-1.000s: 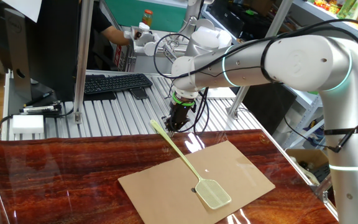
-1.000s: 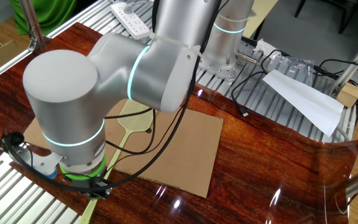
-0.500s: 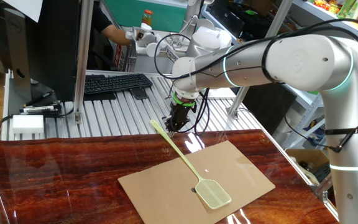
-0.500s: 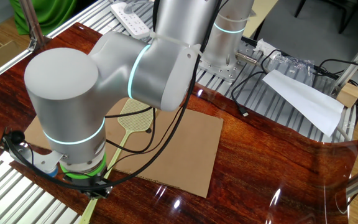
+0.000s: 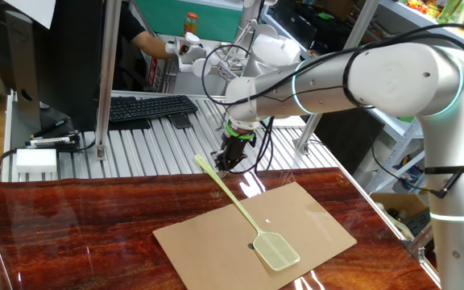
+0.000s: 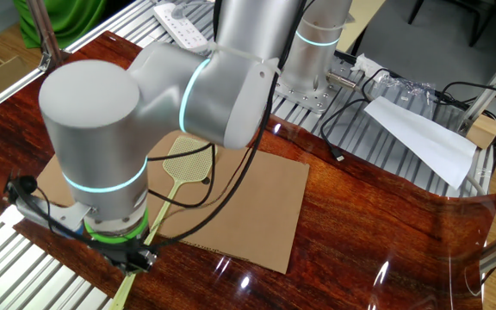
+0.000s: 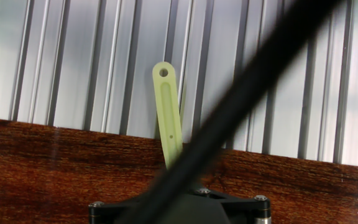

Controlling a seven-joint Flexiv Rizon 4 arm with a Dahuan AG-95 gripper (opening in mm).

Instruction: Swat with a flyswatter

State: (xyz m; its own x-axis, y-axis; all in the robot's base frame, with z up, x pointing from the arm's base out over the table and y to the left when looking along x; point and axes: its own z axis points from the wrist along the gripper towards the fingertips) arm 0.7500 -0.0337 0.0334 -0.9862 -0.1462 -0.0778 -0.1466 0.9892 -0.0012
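The pale yellow-green flyswatter (image 5: 240,211) lies slanted, its mesh head (image 5: 277,250) resting on a brown cardboard sheet (image 5: 316,216) on the wooden table. Its handle rises to the back left. My gripper (image 5: 225,163) is shut just above the handle near its far end, at the table's back edge. In the other fixed view the head (image 6: 189,164) lies on the cardboard (image 6: 261,202), and the gripper (image 6: 133,260) sits low under the arm. In the hand view the handle's end (image 7: 168,118) with its hole sticks out past the gripper (image 7: 180,202). A black cable crosses in front.
Behind the wooden table (image 5: 71,234) is a slatted metal surface (image 5: 135,149) with a keyboard (image 5: 147,107) and a white box (image 5: 36,159). The other fixed view shows folded white paper (image 6: 420,138) and cables (image 6: 351,120) near the arm's base.
The arm's elbow has shifted slightly. The flyswatter and gripper stay where they were.
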